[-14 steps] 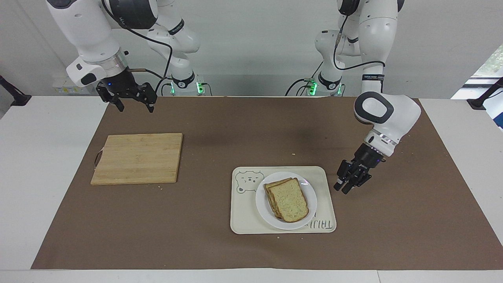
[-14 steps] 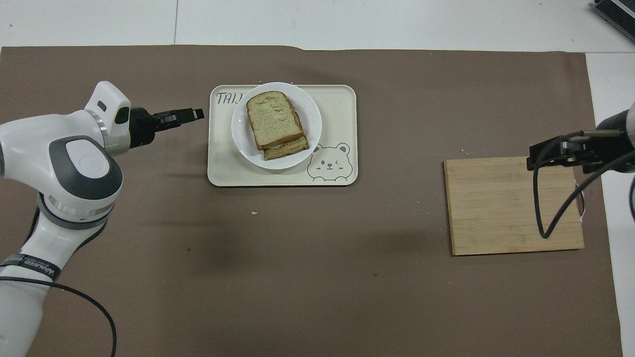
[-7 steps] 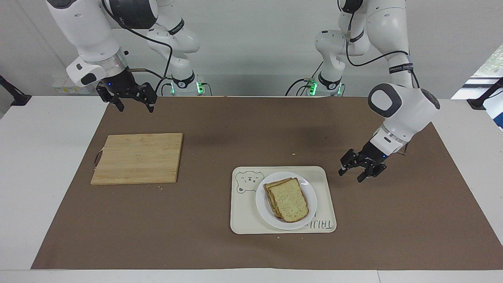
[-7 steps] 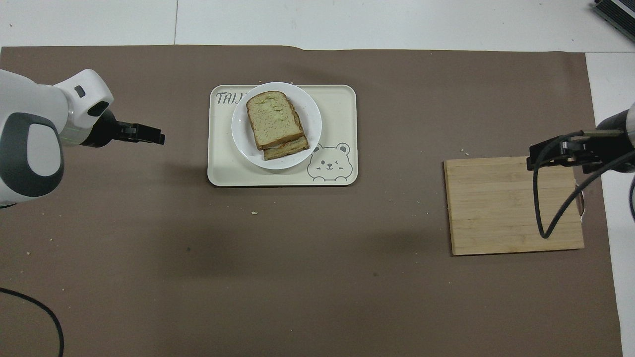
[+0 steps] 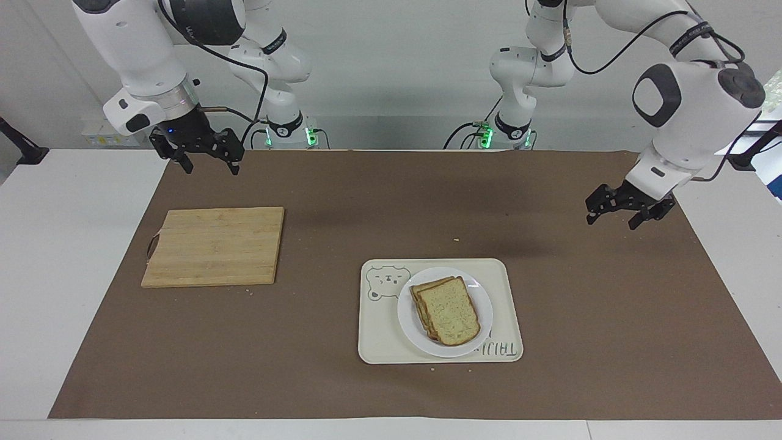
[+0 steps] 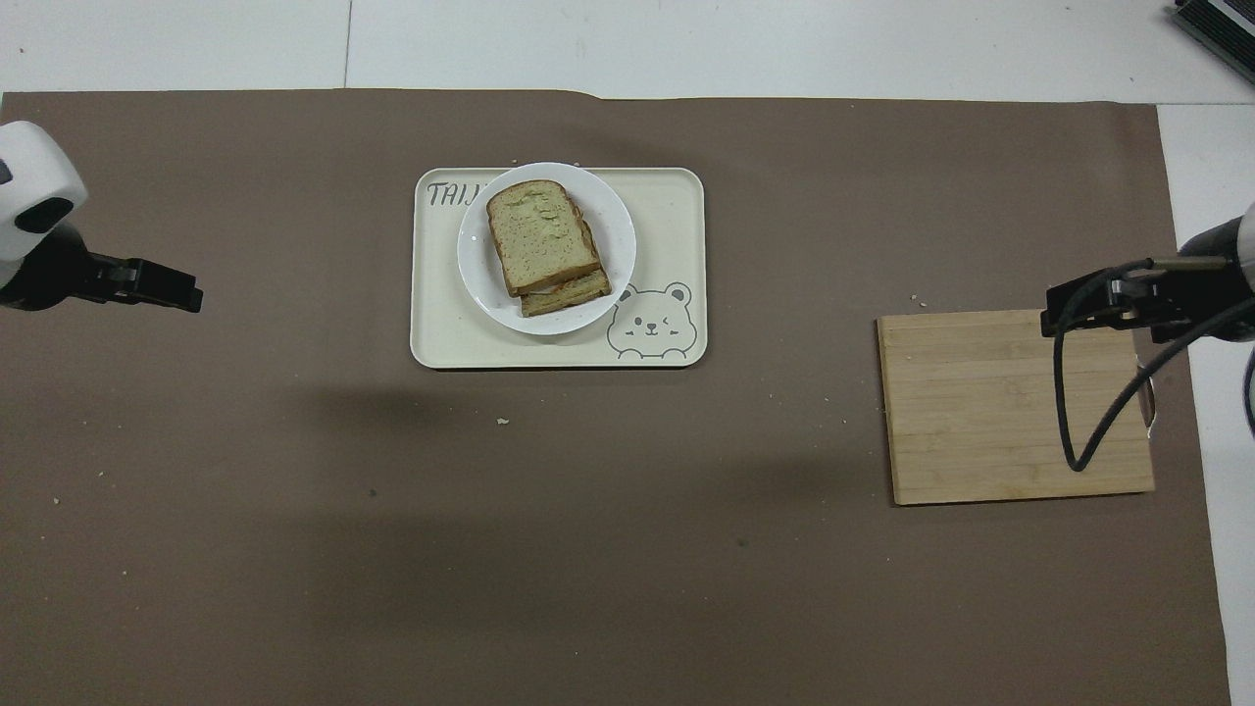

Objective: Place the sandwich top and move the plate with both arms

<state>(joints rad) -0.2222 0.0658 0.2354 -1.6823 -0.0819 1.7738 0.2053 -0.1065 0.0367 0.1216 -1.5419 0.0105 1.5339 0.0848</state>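
My right gripper [image 5: 208,160] hangs empty, jaws apart, high above the wooden cutting board [image 5: 215,245]. My left gripper [image 5: 614,211] hangs over bare mat at the left arm's end, jaws wide and holding nothing. Farther out lies the cream tray [image 5: 379,342] with its bear drawing; on it sits the plate [image 5: 408,318], and the sandwich top [image 5: 449,313] rests on the slice beneath. Nothing stands between my grippers and the plate; only crumbs [image 6: 502,422] dot the mat.
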